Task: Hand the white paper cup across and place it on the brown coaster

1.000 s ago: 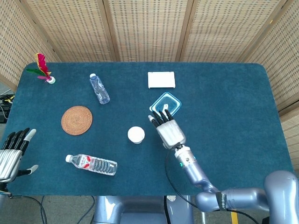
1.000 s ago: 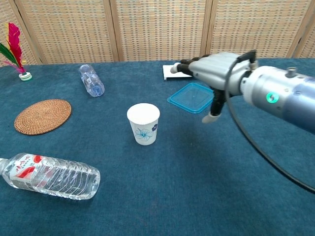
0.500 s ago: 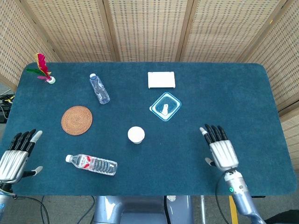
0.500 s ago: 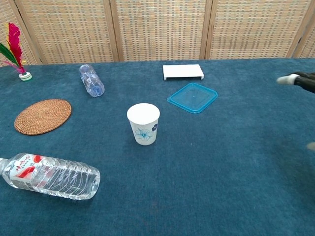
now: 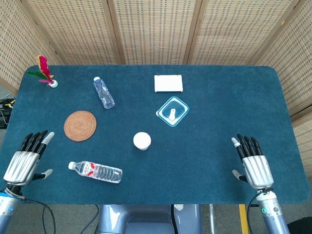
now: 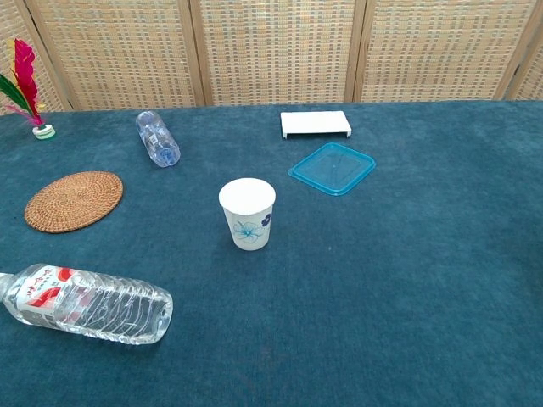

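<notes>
The white paper cup [image 5: 142, 141] [image 6: 248, 213] stands upright near the middle of the blue table, with a small blue flower print on its side. The round brown woven coaster [image 5: 80, 126] [image 6: 74, 200] lies flat to its left, bare. My left hand [image 5: 28, 158] hovers at the table's near left corner, fingers stretched out and apart, holding nothing. My right hand [image 5: 253, 163] is at the near right edge, also flat with fingers spread and nothing in it. Both hands are far from the cup. Neither hand shows in the chest view.
A labelled clear bottle [image 5: 95, 171] [image 6: 83, 304] lies on its side near the front left. A second clear bottle [image 5: 104, 92] [image 6: 158, 138] lies behind the coaster. A blue lid [image 5: 172, 111] [image 6: 332, 168] and a white box [image 5: 168, 83] [image 6: 316, 124] sit beyond the cup. A feathered shuttlecock [image 5: 45, 72] [image 6: 23, 90] stands far left.
My right hand has pulled back from beside the cup and blue lid to the table's near right edge, leaving the chest view. My left hand has shifted slightly inward. The cup has not moved.
</notes>
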Tool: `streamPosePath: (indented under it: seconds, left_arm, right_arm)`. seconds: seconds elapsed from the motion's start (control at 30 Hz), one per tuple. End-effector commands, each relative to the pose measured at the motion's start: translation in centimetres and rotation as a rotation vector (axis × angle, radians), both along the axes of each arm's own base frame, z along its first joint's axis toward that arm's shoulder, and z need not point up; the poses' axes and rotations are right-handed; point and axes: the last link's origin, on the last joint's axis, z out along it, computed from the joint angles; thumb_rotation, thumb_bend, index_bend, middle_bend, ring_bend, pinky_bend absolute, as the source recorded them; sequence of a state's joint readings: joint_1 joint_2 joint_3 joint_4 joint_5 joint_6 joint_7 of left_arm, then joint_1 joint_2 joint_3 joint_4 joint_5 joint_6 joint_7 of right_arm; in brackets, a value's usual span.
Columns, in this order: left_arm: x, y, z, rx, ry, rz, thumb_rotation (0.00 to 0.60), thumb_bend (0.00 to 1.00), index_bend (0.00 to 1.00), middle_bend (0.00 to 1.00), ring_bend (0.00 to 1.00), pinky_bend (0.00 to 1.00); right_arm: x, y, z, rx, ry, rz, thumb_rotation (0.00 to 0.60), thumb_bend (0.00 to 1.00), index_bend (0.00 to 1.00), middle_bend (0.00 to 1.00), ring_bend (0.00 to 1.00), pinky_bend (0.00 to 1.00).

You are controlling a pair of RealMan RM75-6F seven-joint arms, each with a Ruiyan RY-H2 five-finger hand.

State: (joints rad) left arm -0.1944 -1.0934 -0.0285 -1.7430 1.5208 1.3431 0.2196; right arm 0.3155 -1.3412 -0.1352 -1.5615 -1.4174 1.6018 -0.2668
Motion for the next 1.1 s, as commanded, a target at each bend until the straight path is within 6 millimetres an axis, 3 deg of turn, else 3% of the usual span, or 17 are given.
streamPosePath:
  seconds: [0.03, 0.23, 0.47, 0.63, 0.8, 0.93, 1.1]
  left_arm:
    - [2.3, 2.1, 0.2, -0.039, 0.015, -0.056, 0.600, 0.14, 0.00, 0.00, 0.00, 0.00]
    - [6.6, 6.1, -0.3, -0.161, 0.019, -0.112, 0.600, 0.25, 0.00, 0.00, 0.00, 0.00]
    - [10.8, 9.9, -1.8, -0.290, 0.071, -0.139, 0.600, 0.26, 0.00, 0.00, 0.00, 0.00]
    - [13.6, 12.1, -4.1, -0.372, 0.168, -0.164, 0.600, 0.26, 0.00, 0.00, 0.00, 0.00]
    - [15.9, 12.7, -6.1, -0.400, 0.227, -0.187, 0.600, 0.25, 0.00, 0.00, 0.00, 0.00]
    - [17.8, 12.7, -8.0, -0.418, 0.280, -0.215, 0.600, 0.18, 0.00, 0.00, 0.00, 0.00]
    - [18.9, 12.7, -9.3, -0.413, 0.331, -0.208, 0.600, 0.17, 0.00, 0.00, 0.00, 0.00]
  right_arm:
    - [-0.2, 0.0, 0.3, -0.002, -0.005, -0.006, 0.600, 0.08, 0.03, 0.00, 0.00, 0.00]
    - [-0.3, 0.0, 0.9, -0.017, -0.025, -0.005, 0.600, 0.08, 0.03, 0.00, 0.00, 0.00]
    - [-0.7, -0.1, 1.4, -0.020, -0.047, -0.014, 0.600, 0.08, 0.03, 0.00, 0.00, 0.00]
    - [-1.0, -0.2, 1.8, -0.029, -0.065, -0.021, 0.600, 0.08, 0.03, 0.00, 0.00, 0.00]
    - [-1.3, -0.3, 2.2, -0.037, -0.079, -0.028, 0.600, 0.08, 0.03, 0.00, 0.00, 0.00]
    - [-1.7, -0.3, 2.7, -0.050, -0.097, -0.038, 0.600, 0.08, 0.03, 0.00, 0.00, 0.00]
    - [-1.8, -0.3, 3.0, -0.053, -0.111, -0.036, 0.600, 0.08, 0.03, 0.00, 0.00, 0.00]
